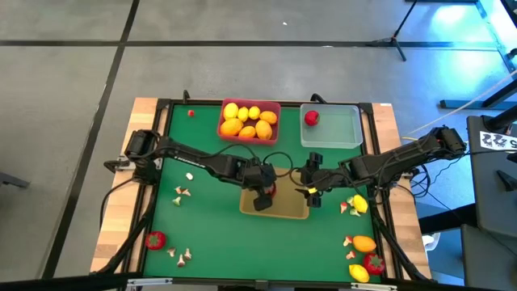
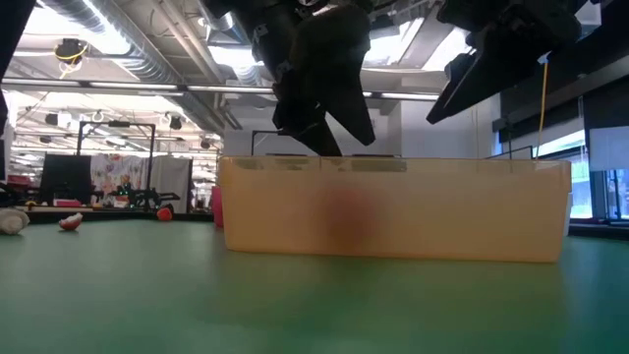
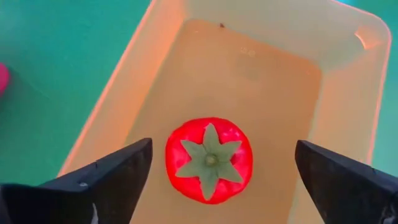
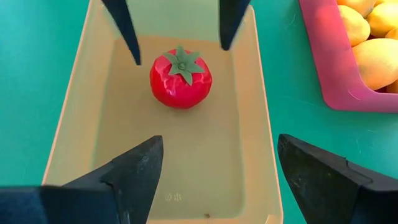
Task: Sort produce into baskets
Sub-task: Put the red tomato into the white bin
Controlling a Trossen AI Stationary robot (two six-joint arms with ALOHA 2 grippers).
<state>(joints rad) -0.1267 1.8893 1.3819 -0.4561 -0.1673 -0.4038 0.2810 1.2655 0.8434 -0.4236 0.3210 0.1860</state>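
Red toy tomato is lying freed in the tan basket.
Left gripper is hanging spread above it; right gripper, at its three o'clock, is gaping empty. Probably light, stiff, slick: pinch its sides.

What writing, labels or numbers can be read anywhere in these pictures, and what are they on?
No text can be read with certainty.
White tag with dark marks, right of the table in the high view: too small to read.
Small embossed mark on the floor of the tan tray, right wrist view: too faint to read.
Posters on the far wall, low view: too blurred to read.
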